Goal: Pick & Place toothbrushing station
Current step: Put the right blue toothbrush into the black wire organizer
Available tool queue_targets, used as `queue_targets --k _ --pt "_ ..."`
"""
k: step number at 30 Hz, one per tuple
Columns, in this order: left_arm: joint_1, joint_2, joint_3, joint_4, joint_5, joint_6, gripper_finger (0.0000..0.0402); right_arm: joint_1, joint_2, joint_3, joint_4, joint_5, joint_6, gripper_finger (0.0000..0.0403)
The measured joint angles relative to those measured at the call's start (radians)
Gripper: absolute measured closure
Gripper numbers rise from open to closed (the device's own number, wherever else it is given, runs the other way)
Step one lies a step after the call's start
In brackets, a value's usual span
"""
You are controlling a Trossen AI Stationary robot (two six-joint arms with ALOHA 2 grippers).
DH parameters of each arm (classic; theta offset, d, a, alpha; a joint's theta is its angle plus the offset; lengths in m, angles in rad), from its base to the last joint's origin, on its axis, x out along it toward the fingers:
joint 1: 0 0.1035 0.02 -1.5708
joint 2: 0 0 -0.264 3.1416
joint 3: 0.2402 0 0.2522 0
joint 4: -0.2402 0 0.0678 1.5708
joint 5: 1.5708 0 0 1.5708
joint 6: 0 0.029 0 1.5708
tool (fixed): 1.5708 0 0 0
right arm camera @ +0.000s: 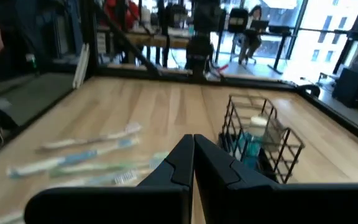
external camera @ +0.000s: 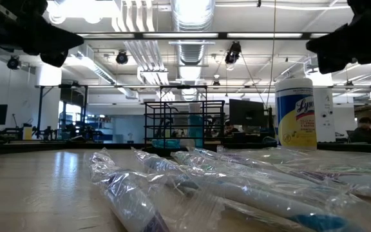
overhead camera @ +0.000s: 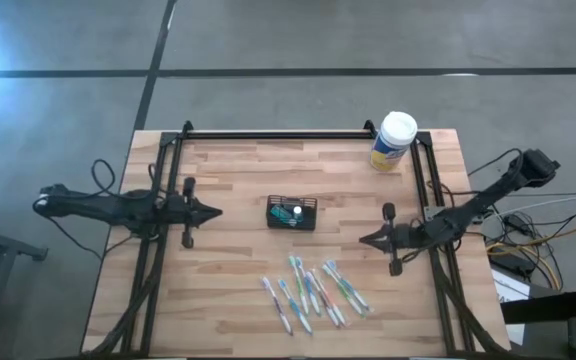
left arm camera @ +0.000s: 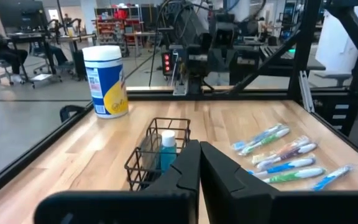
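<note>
Both my hands, left hand [overhead camera: 214,211] and right hand [overhead camera: 364,239], sit pinched closed, empty, flanking the toothbrushing station [overhead camera: 292,212]; wipes canister [external camera: 295,112] label reads "Lys".

toothbrushing station [overhead camera: 292,212] mid-table, toothbrushes [overhead camera: 313,292] before it, canister [overhead camera: 394,141] behind-right

label text on the small blue bottle [left arm camera: 168,151] in the toothbrushing station [overhead camera: 292,212]

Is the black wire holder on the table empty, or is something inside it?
Not empty: the black wire holder contains a small blue bottle with a white cap.
</note>
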Motion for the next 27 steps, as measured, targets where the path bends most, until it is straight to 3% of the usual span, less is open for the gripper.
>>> queue_targets --k 5,8,12,17,21,27 --pt "0.000 -0.008 0.000 -0.011 0.000 -0.010 0.0391 0.000 0.146 0.042 0.146 0.053 0.040 0.0394" --pt "0.000 -0.008 0.000 -0.014 0.000 -0.012 0.0388 0.001 0.226 0.128 0.140 0.053 0.033 0.0394" --pt "0.000 -0.008 0.000 -0.015 0.000 -0.017 0.0390 0.001 0.333 0.269 0.023 0.061 0.045 0.0394" --pt "0.000 -0.008 0.000 -0.016 0.000 0.007 0.0388 0.001 0.465 0.466 -0.241 0.195 0.173 0.0394" --pt "0.000 -0.008 0.000 -0.021 0.000 0.029 0.0388 0.000 0.547 0.589 -0.433 0.207 0.214 0.0394" --pt "0.000 -0.008 0.000 -0.022 0.000 0.052 0.0388 0.000 0.611 0.663 -0.488 0.206 0.199 0.0394"
